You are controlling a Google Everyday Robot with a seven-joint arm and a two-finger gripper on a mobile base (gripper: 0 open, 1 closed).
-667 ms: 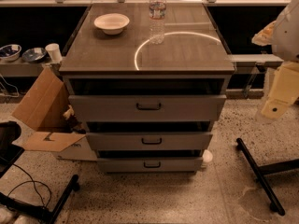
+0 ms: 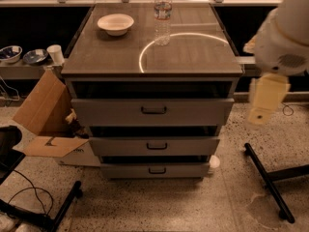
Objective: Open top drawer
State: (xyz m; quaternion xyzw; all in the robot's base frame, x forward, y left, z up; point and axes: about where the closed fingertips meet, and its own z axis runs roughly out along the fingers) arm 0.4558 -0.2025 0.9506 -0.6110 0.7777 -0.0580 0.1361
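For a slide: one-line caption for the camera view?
Cream robot gripper hangs right of grey cabinet, not touching its wide grey top drawer; white bowl and plastic water bottle sit on top.

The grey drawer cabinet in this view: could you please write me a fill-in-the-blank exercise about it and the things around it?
In the camera view, the white round bowl stands to the ___ of the clear plastic water bottle. The grey cabinet has ___ drawers, and the top drawer is the widest. The cream gripper hangs to the right of the cabinet, ___ from the top drawer's small dark handle.
Missing words: left; three; apart.
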